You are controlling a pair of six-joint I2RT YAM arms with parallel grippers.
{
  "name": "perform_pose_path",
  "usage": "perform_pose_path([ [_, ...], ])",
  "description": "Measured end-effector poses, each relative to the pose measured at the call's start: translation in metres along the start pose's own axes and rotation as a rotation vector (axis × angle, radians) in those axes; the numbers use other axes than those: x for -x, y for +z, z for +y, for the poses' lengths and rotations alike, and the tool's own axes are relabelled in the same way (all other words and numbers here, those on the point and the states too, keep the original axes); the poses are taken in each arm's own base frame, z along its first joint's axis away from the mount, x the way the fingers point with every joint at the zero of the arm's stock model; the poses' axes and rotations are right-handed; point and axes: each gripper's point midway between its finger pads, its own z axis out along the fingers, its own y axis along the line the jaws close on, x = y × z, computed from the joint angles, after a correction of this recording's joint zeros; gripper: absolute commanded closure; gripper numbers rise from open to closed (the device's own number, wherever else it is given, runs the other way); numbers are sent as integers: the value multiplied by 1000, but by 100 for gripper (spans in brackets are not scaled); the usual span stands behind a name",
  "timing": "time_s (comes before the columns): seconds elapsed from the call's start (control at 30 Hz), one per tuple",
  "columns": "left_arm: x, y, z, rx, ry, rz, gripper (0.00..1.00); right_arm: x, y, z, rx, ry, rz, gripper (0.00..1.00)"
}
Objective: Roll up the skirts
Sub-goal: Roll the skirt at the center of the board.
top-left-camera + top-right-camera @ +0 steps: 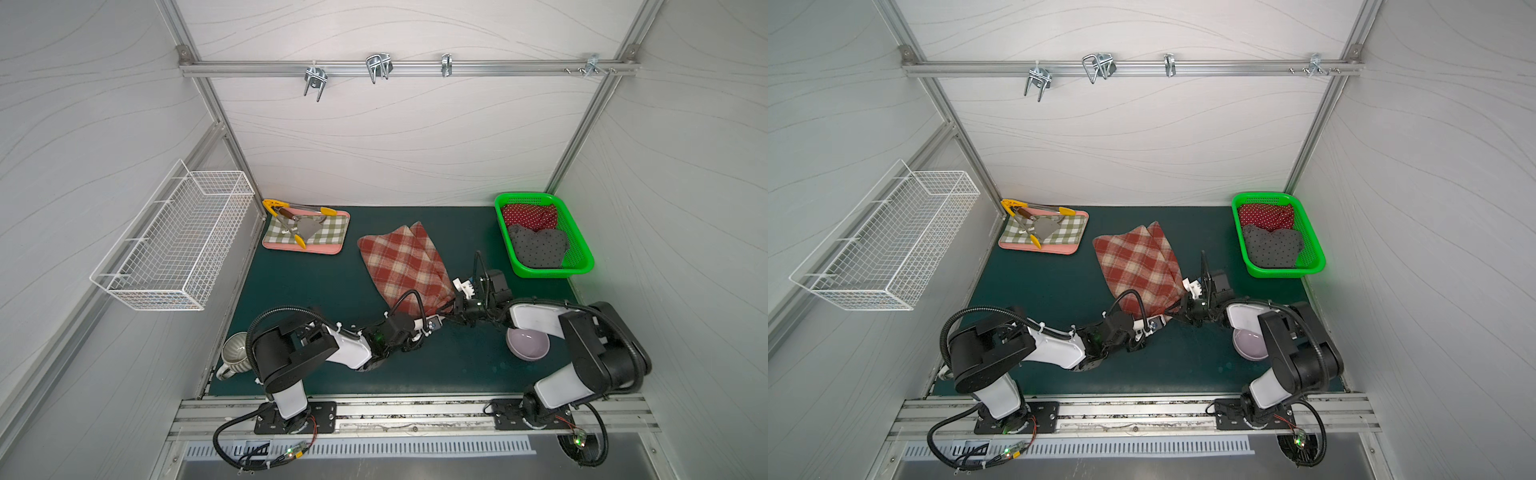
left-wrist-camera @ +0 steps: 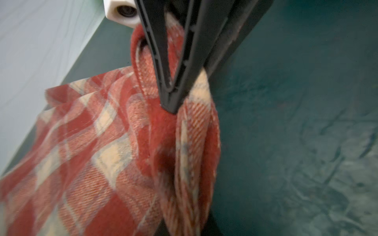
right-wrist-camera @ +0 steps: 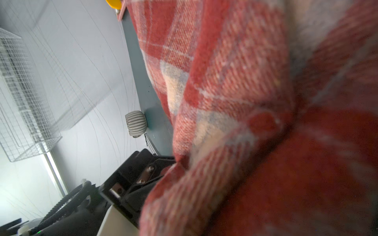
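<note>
The rust-red and cream plaid skirt [image 1: 401, 262] lies on the dark green table cover [image 1: 316, 299] in both top views, its near corner bunched and lifted where the two arms meet. My left gripper [image 1: 436, 321] is shut on that bunch [image 2: 184, 163]; its own jaws are mostly hidden by cloth. In the left wrist view the right gripper's black fingers [image 2: 163, 67] close to a point on the same fold. Plaid cloth [image 3: 245, 102] fills much of the right wrist view and hides the right gripper [image 1: 448, 309] jaws. A red white-dotted skirt [image 1: 530, 216] and a grey black-dotted skirt [image 1: 538, 247] lie in the green basket [image 1: 584, 266].
A checked mat [image 1: 328, 235] with yellow-tipped tongs [image 1: 286, 208] lies at the back left. A white wire basket [image 1: 174, 241] hangs on the left wall. A ribbed mug [image 1: 232, 353] stands at the near left, and a lilac bowl [image 1: 528, 347] sits under the right arm.
</note>
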Motion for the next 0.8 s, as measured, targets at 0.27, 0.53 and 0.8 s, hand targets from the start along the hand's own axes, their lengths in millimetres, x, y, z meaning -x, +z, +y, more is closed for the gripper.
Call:
perform_pose_path([
  [0.27,-8,8,7,-251,-361,21,100,18,-42,44,96,-106,-137,32],
  [0.53,5,34,2,-548,-683,37,100,-2,-42,23,69,-78,-128,15],
  [0.8,4,36,4,-695,-891,32,100,-7,-20,-18,-19,16,-97,14],
])
